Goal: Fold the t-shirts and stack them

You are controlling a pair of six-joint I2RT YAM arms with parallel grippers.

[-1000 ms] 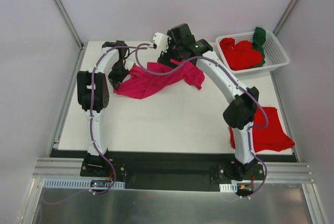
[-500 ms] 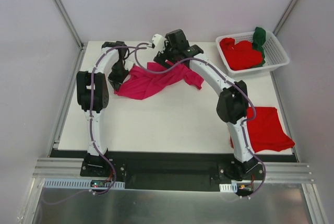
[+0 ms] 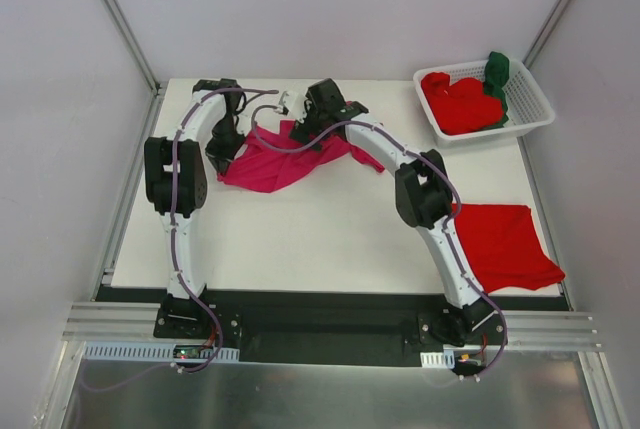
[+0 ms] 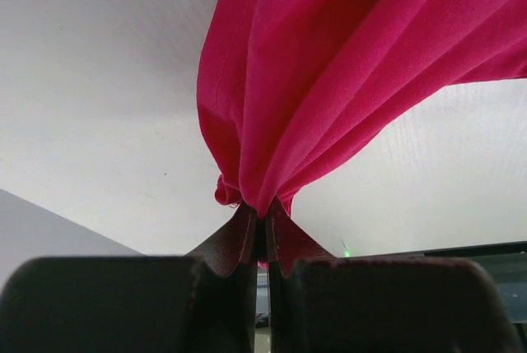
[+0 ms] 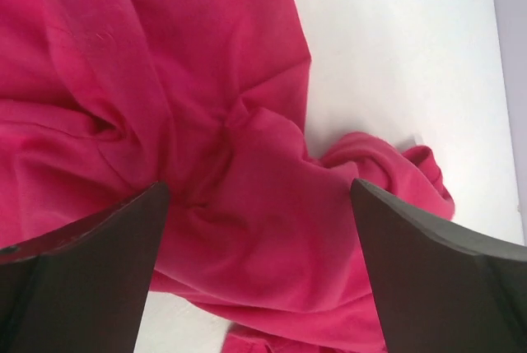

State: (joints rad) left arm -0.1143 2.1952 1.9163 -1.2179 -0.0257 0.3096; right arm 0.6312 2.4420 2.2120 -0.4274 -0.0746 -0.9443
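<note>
Rumpled magenta t-shirt (image 3: 265, 169); flat red t-shirt (image 3: 505, 244)

Left tool (image 4: 260, 234) pinched tight on bunched magenta-pink t-shirt (image 4: 346, 65), cloth fanning upward

Left end effector (image 4: 259, 220) clenched; right one (image 5: 259, 192) splayed

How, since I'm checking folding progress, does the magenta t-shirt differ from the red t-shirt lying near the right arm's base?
The magenta t-shirt is bunched and creased at the far side of the table; the red t-shirt lies flat at the near right edge. The left gripper is shut on the magenta t-shirt and the open right gripper hangs over it; neither touches the red one. Both are outside the basket.
</note>
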